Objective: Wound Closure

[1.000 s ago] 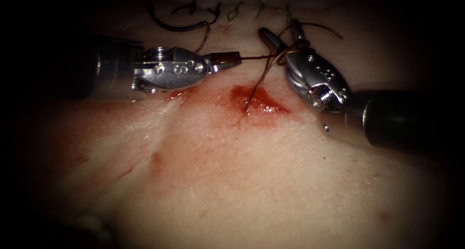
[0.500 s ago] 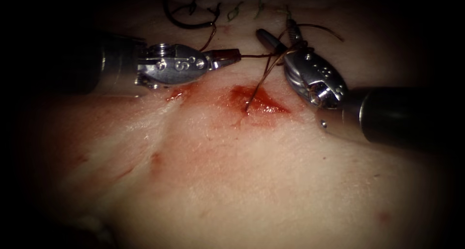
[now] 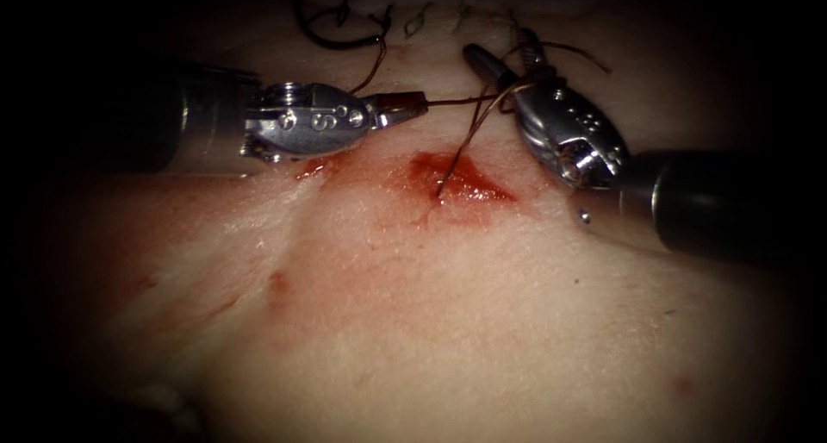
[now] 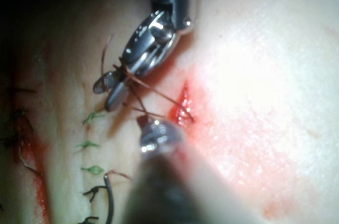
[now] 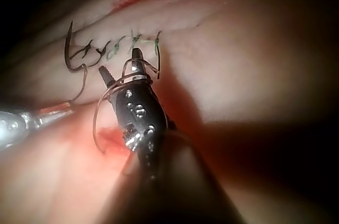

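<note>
Left tool [image 3: 412, 104] grips the thread [image 3: 455, 102], taut rightward to the right tool [image 3: 504, 64], whose parted jaws carry its loops; needle [image 3: 332, 36] lies free beyond the cut [image 3: 457, 177].

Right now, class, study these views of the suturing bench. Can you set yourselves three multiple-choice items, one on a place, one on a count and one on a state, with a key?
1. Where is the needle?
A. In the right tool's jaws
B. Lying on the tissue beyond the left tool
C. Halfway through the cut

2. How many tools grip the thread in shut jaws?
A. None
B. One
C. Two

3. How do the right tool jaws stand?
A. Open, thread looped round them
B. Shut on the needle
C. Shut on the tissue

Key: B, the needle lies free by the finished stitches; B, the left tool alone pinches the thread; A, the jaws stand apart with thread wrapped round them.
</note>
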Controlling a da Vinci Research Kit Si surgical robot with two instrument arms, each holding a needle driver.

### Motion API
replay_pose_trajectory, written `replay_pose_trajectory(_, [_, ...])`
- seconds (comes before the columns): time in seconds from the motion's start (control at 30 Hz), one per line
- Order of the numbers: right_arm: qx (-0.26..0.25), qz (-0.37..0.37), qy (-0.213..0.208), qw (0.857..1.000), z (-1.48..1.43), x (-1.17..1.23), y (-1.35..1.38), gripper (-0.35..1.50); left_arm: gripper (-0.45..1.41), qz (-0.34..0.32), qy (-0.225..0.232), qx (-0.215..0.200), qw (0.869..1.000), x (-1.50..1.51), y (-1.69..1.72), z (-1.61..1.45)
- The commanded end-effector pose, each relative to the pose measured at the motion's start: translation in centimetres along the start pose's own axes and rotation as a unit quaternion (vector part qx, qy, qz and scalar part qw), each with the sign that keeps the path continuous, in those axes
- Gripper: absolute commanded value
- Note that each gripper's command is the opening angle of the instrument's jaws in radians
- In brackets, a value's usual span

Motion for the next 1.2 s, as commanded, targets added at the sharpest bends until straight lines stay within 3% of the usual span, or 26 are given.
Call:
replay_pose_trajectory(0.03, [0.002,-0.004,0.004,1.000,0.02,-0.03,-0.08,1.11,-0.45,-0.001,0.000,-0.001,1.000,0.00,0.04,0.07])
replay_pose_trajectory(0.17, [0.005,-0.004,0.007,1.000,0.02,-0.04,-0.08,0.98,-0.45,-0.001,0.000,-0.001,1.000,0.01,0.08,0.05])
replay_pose_trajectory(0.2, [0.015,-0.005,0.005,1.000,0.03,-0.05,-0.08,0.66,-0.45,-0.001,0.000,-0.001,1.000,0.01,0.08,0.05])
replay_pose_trajectory(0.23, [0.020,-0.006,0.003,1.000,0.03,-0.06,-0.09,0.22,-0.45,-0.001,0.000,-0.001,1.000,0.01,0.08,0.05])
replay_pose_trajectory(0.27, [0.023,-0.006,0.001,1.000,0.03,-0.07,-0.08,-0.35,-0.45,0.000,0.000,-0.001,1.000,0.01,0.08,0.05])
replay_pose_trajectory(0.7, [0.024,-0.010,-0.004,1.000,0.10,-0.03,-0.02,-0.35,-0.45,0.001,-0.002,0.001,1.000,-0.02,0.08,0.00])
replay_pose_trajectory(1.03, [0.066,-0.119,-0.015,0.991,-0.09,-0.15,-0.26,-0.35,-0.45,0.001,-0.003,0.002,1.000,-0.02,0.07,0.02])
replay_pose_trajectory(1.2, [0.036,-0.120,-0.013,0.992,-0.08,-0.15,-0.38,-0.35,-0.45,0.000,-0.003,0.002,1.000,-0.02,0.04,0.04])
